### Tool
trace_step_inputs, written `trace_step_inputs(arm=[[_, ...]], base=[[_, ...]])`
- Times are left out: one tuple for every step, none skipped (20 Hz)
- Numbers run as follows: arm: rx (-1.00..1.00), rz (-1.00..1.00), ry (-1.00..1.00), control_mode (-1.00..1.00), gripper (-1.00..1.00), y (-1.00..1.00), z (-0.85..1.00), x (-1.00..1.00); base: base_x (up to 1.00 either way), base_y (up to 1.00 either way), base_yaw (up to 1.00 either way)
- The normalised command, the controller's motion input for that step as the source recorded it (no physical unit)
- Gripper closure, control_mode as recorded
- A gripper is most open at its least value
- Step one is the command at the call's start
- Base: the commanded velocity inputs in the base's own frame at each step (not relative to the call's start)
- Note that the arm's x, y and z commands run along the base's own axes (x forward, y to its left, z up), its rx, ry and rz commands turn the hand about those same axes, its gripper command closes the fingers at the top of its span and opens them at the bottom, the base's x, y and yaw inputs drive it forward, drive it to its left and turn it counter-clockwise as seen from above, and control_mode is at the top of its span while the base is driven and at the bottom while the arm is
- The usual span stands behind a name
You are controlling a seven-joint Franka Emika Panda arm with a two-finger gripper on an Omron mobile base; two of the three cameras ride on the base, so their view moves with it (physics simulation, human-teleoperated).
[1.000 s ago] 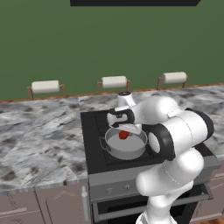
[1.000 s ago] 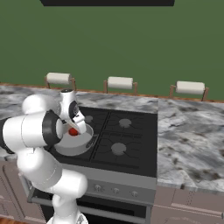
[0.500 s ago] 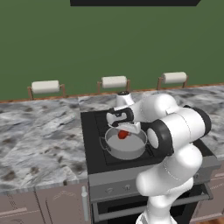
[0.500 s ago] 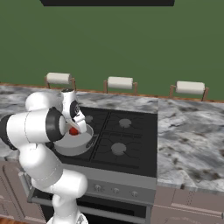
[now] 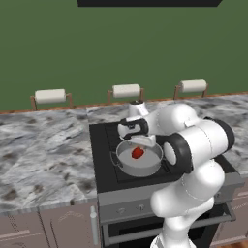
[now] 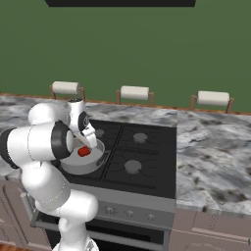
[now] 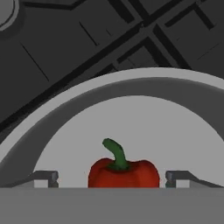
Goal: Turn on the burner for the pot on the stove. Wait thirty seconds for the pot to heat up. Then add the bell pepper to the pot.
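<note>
The grey pot (image 5: 145, 167) (image 6: 95, 161) (image 7: 131, 85) stands on the front left burner of the black stove (image 5: 102, 160) (image 6: 147, 162). The red bell pepper (image 5: 138, 153) (image 6: 84, 152) (image 7: 124, 173), with its green stem up, is inside the pot over the pale bottom. My gripper (image 5: 138, 141) (image 6: 86, 143) (image 7: 111, 179) hangs just above it, pointing down into the pot. It is open: in the hand view a gap shows between the pepper and each fingertip (image 7: 43, 177).
Three paper towel rolls (image 5: 126, 90) (image 6: 134, 92) stand along the green back wall. Marble counter (image 5: 43, 145) (image 6: 215, 157) lies on both sides of the stove. The knobs (image 6: 128, 213) sit on the grey front panel. The other burners (image 6: 133, 166) carry nothing.
The jaws have spread wide and let go of the bell pepper, which now sits lower, inside the pot. The hand has stayed over the pot.
</note>
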Motion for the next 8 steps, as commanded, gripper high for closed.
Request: trace_step_inputs(arm=[[0.0, -0.06, -0.12, -1.0, -1.0, 0.0, 0.64, -0.16], [0.0, -0.09, -0.19, -1.0, -1.0, 0.0, 0.95, -0.28], [0.0, -0.08, -0.24, -1.0, -1.0, 0.0, 1.0, -0.36], [0.0, -0.06, -0.27, -1.0, -1.0, 0.0, 1.0, -0.43], [0.0, -0.04, -0.29, -1.0, -1.0, 0.0, 1.0, -0.47], [0.0, -0.03, -0.35, -1.0, -1.0, 0.0, 1.0, -0.46], [0.0, 0.0, -0.42, -1.0, -1.0, 0.0, 1.0, -0.58], [0.0, 0.0, -0.45, -1.0, -1.0, 0.0, 1.0, -0.64]], base=[[0.0, 0.0, 0.0], [0.0, 0.0, 0.0], [0.0, 0.0, 0.0], [0.0, 0.0, 0.0], [0.0, 0.0, 0.0], [0.0, 0.0, 0.0], [0.0, 0.0, 0.0], [0.0, 0.0, 0.0]])
